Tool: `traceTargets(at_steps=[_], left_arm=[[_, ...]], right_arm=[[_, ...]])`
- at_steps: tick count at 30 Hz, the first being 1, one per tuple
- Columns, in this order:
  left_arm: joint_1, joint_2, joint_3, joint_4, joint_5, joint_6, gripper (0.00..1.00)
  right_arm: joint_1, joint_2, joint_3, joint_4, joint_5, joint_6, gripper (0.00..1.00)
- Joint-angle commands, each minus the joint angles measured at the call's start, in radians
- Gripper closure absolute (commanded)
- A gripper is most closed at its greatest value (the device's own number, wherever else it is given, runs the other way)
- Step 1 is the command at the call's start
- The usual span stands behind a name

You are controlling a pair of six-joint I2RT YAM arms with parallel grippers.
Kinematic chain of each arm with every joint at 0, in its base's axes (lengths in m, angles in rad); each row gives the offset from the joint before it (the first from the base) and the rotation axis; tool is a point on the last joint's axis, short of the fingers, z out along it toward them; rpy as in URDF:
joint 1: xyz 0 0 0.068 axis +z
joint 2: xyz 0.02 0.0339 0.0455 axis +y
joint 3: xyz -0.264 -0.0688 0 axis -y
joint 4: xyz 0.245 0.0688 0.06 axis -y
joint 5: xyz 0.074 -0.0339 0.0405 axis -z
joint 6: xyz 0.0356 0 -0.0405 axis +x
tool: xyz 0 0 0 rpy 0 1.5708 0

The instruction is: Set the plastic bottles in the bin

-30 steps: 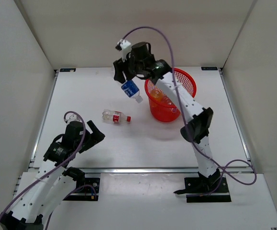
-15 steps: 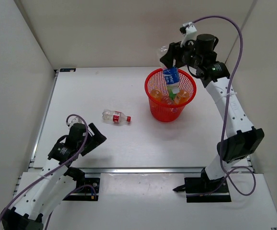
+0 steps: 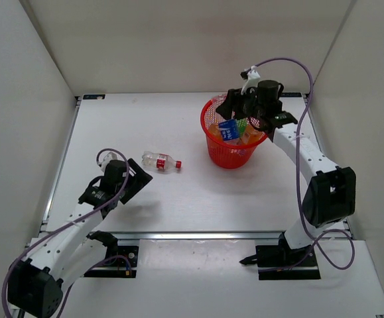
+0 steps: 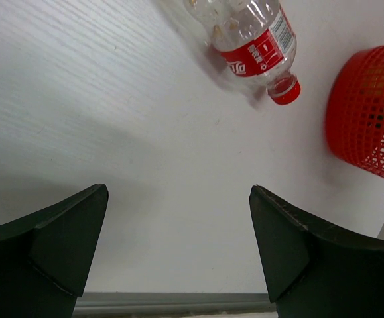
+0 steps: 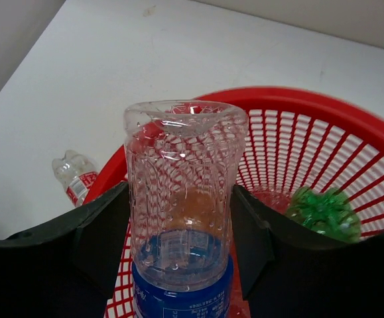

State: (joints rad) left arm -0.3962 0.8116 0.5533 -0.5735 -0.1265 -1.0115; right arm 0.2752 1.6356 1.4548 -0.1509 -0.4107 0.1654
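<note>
The red mesh bin (image 3: 230,156) stands at the back right. My right gripper (image 3: 239,114) hangs over its rim, shut on the clear blue-labelled bottle (image 3: 229,130), which dips into the bin. In the right wrist view the bottle (image 5: 178,199) sits base-up between both fingers (image 5: 102,245). A green bottle (image 5: 321,212) and an orange bottle (image 3: 250,136) lie inside. The clear red-labelled bottle (image 3: 160,161) lies on the table left of the bin, and it also shows in the left wrist view (image 4: 253,34). My left gripper (image 3: 137,183) is open and empty, just short of it.
White walls enclose the table on three sides. The bin (image 4: 371,112) shows at the right edge of the left wrist view. A metal rail (image 3: 198,234) runs along the table's near edge.
My right arm swung the blue-labelled bottle from left of the bin to above it, then lowered it inside. My left gripper moved forward and right toward the red-labelled bottle.
</note>
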Motion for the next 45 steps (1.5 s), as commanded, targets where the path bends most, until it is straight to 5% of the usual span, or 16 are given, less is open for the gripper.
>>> traceTargets(at_steps=[1,5,10,25,37,42,45], left_arm=[[-0.010,0.050,0.048,0.106,-0.053,-0.019,0.02],[0.005,0.141,0.072,0.162,-0.058,-0.016,0.01],[-0.009,0.260,0.137,0.214,-0.125,-0.012,0.01],[0.016,0.702,0.321,0.324,-0.145,-0.036,0.01],[0.013,0.943,0.471,0.323,-0.140,-0.076,0.01],[-0.001,1.000,0.537,0.314,-0.128,-0.081,0.08],[-0.019,0.991,0.554,0.311,-0.137,-0.073,0.21]], right_arm=[[0.024,-0.121,-0.118,0.298,-0.019,0.063,0.62],[0.050,-0.161,-0.143,0.217,0.062,0.014,0.51],[0.059,-0.262,-0.296,0.234,0.186,0.025,0.09],[0.029,-0.588,-0.349,-0.036,0.519,-0.118,0.00],[-0.125,-0.729,-0.436,-0.203,0.527,-0.121,0.01],[-0.165,-0.784,-0.468,-0.217,0.523,-0.113,0.01],[-0.194,-0.801,-0.478,-0.249,0.529,-0.119,0.01]])
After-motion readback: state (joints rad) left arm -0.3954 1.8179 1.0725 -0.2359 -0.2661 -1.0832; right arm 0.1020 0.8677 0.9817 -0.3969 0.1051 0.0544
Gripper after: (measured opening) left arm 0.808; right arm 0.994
